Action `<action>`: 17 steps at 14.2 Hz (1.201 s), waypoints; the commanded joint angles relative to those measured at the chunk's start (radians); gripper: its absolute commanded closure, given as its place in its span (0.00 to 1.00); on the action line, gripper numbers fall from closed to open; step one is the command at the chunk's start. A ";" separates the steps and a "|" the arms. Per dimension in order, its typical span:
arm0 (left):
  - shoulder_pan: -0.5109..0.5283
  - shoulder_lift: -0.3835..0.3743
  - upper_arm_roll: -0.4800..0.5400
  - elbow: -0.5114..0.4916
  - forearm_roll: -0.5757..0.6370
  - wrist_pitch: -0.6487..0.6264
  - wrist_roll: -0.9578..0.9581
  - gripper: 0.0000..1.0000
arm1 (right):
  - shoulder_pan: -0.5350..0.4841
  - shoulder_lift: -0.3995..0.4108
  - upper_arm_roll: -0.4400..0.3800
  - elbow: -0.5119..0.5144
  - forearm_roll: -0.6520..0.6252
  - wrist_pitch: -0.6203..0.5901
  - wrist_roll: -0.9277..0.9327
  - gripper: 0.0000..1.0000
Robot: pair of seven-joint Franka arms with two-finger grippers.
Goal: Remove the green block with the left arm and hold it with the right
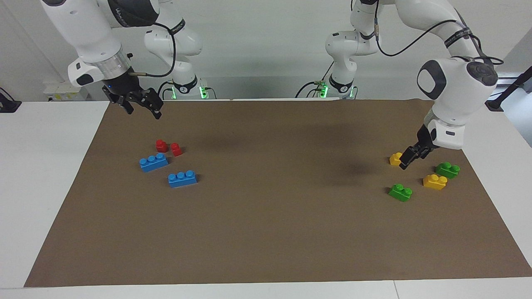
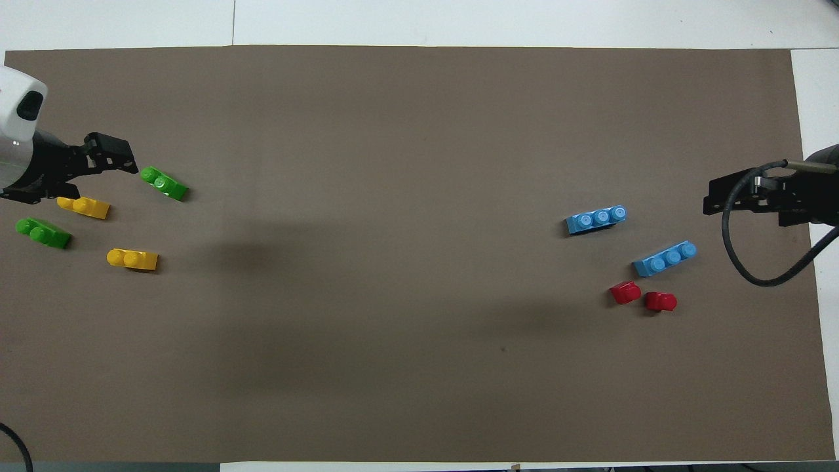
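Observation:
Two green blocks lie on the brown mat at the left arm's end. One green block [image 1: 400, 192] [image 2: 164, 184] lies farthest from the robots. The other green block [image 1: 447, 170] [image 2: 42, 232] lies near the mat's end edge. My left gripper [image 1: 409, 160] [image 2: 101, 177] hangs open and empty above the mat beside the first block, touching nothing. Over the mat at the right arm's end, my right gripper [image 1: 143, 111] [image 2: 709, 196] is raised high, open and empty.
Two yellow bricks [image 1: 434, 182] [image 1: 395, 158] lie among the green ones. Toward the right arm's end lie two blue three-stud bricks [image 1: 153, 162] [image 1: 182, 178] and two small red pieces [image 1: 161, 145] [image 1: 176, 149].

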State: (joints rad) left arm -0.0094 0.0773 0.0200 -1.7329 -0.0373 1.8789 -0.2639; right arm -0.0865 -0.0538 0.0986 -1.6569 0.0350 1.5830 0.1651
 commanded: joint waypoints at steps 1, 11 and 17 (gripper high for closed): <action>-0.004 -0.085 0.005 0.009 0.020 -0.114 0.128 0.00 | -0.012 0.005 0.007 -0.001 -0.024 0.000 -0.047 0.00; -0.004 -0.120 -0.017 0.122 0.028 -0.376 0.305 0.00 | -0.015 0.003 0.007 -0.007 -0.049 -0.003 -0.064 0.00; -0.006 -0.129 -0.018 0.122 0.031 -0.389 0.305 0.00 | -0.013 0.002 0.007 -0.012 -0.049 -0.005 -0.065 0.00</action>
State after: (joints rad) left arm -0.0093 -0.0513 -0.0007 -1.6285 -0.0253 1.5219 0.0266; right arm -0.0870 -0.0457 0.0968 -1.6593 0.0049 1.5826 0.1282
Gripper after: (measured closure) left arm 0.000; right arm 0.000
